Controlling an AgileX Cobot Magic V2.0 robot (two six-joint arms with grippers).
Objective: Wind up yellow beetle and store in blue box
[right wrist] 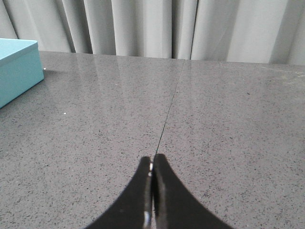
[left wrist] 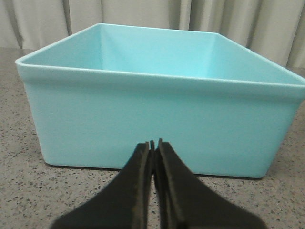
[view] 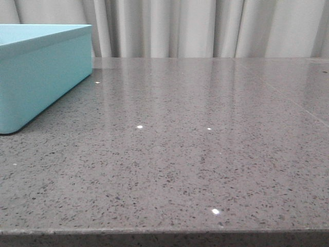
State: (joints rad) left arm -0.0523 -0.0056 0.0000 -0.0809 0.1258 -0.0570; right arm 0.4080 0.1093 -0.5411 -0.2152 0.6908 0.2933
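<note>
In your front view the box sits at the upper left of the frame on the grey speckled worktop, cut off by the left edge, with pale curtains hanging behind the far edge. No beetle shows in any of your three views, so you cannot tell where it is. Neither arm appears in the front view. In your left wrist view the left gripper has its fingers pressed together with only a thin slit between them, holding nothing, and it points at the near wall of the box, which fills the middle of the frame; the part of its inside that you can see is bare. In your right wrist view the right gripper also has its fingers closed on nothing, low over the worktop along a thin seam, with a corner of the box at the left edge of the frame.
</note>
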